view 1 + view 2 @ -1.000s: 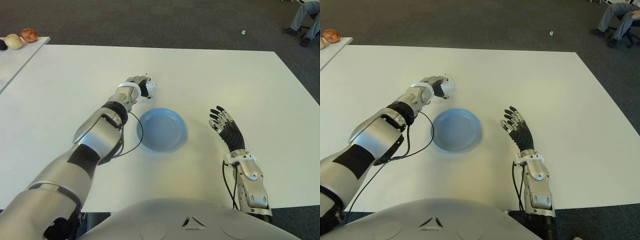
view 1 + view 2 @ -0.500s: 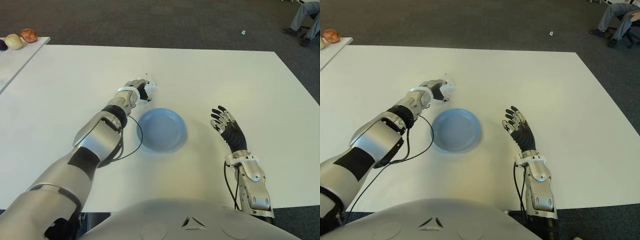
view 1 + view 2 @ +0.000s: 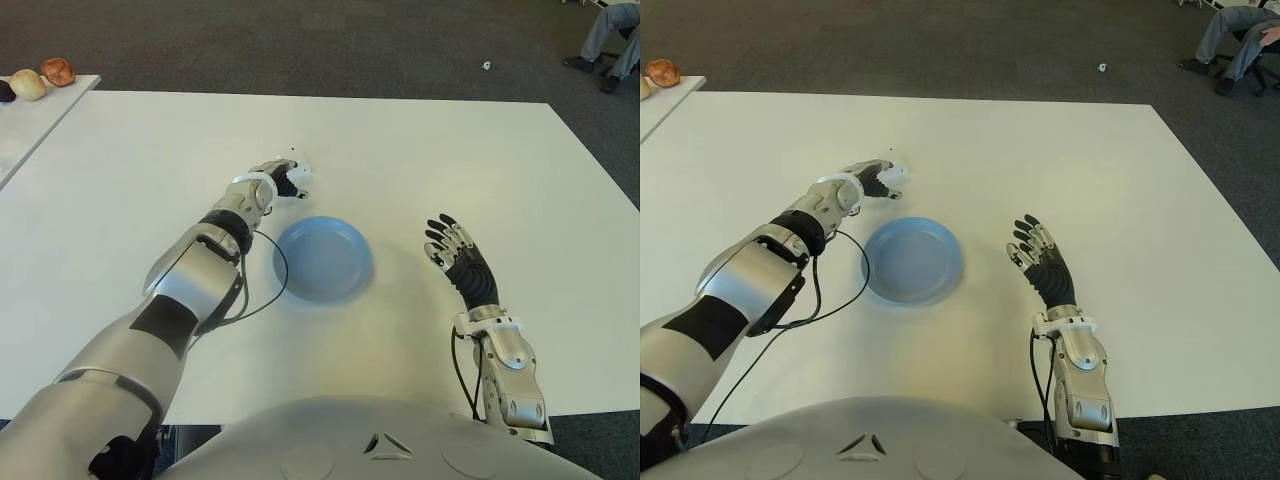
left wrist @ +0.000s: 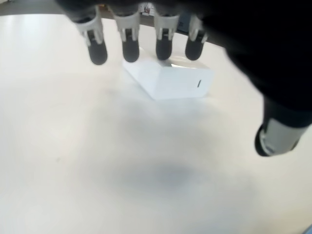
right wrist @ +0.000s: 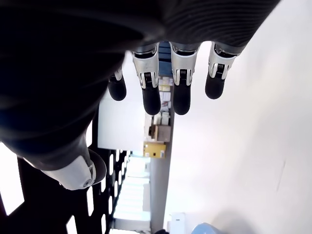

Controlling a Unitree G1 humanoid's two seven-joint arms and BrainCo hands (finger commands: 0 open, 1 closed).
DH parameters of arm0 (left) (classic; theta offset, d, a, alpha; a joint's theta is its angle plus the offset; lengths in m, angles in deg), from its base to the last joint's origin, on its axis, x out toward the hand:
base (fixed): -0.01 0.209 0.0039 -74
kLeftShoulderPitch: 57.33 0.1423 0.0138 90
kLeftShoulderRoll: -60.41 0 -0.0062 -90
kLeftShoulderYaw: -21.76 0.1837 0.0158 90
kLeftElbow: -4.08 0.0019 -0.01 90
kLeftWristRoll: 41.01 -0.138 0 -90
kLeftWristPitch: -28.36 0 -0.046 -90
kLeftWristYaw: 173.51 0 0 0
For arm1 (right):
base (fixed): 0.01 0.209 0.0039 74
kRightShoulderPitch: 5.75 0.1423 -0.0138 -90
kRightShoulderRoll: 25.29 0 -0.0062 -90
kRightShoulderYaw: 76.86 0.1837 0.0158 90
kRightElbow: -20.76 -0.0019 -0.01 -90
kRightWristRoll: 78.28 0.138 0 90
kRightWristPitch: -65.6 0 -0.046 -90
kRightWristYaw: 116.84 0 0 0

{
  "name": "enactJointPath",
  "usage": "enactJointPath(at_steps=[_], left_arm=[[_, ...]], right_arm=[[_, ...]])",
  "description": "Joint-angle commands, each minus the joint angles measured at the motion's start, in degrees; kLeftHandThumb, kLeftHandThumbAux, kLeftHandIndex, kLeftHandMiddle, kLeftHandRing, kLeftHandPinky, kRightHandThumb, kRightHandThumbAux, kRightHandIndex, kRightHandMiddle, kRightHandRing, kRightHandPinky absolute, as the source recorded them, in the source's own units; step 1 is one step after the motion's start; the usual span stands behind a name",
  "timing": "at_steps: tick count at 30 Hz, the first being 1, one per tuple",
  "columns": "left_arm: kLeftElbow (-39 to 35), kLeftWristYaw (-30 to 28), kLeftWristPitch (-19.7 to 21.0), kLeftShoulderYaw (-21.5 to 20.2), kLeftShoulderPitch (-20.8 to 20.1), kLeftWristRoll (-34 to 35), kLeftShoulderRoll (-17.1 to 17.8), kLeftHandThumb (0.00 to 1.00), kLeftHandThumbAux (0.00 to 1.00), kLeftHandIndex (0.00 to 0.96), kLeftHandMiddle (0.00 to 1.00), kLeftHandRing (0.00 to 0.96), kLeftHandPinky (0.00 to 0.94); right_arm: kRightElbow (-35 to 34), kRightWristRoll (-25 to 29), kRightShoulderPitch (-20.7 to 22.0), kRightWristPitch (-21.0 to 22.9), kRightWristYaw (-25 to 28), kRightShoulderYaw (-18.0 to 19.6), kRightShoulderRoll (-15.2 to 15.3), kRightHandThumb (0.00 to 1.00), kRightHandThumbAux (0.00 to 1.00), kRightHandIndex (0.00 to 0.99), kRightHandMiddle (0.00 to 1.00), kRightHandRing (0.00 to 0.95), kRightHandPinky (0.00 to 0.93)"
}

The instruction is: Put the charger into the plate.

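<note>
While our left hand (image 3: 283, 181) reaches with fingers (image 4: 129, 46) uncurled over the boxy white charger (image 4: 170, 81), holding nothing, our right hand (image 3: 459, 262) hovers open-palmed.

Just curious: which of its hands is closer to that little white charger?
Left. The left hand is right at the charger, fingers open over it; the right hand shows far off, beyond the plate.

Charger (image 4: 168, 80) partly hidden behind left hand's fingertips (image 4: 163, 50); contact unclear. Seated person (image 3: 1238, 30) cut off at edge.
</note>
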Motion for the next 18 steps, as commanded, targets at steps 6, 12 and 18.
enactJointPath(at_steps=[6,12,18], left_arm=[[1.7,-3.17,1.2,-0.53,4.95,0.71,-0.06,0.0,0.467,0.0,0.0,0.0,0.0],[1.54,-3.54,0.6,-0.71,5.4,0.92,0.22,0.0,0.456,0.0,0.0,0.0,0.0],[1.28,-5.27,-1.75,-0.01,5.98,0.23,1.47,0.0,0.455,0.0,0.0,0.0,0.0]], right_arm=[[-1.06,1.11,-1.05,0.86,0.08,0.38,0.06,0.0,0.647,0.052,0.156,0.126,0.089],[-1.25,1.02,-1.18,0.86,-0.14,0.36,-0.02,0.0,0.651,0.055,0.156,0.129,0.099],[-1.65,0.75,-1.3,1.01,-0.41,0.15,-0.13,0.0,0.649,0.058,0.152,0.127,0.097]])
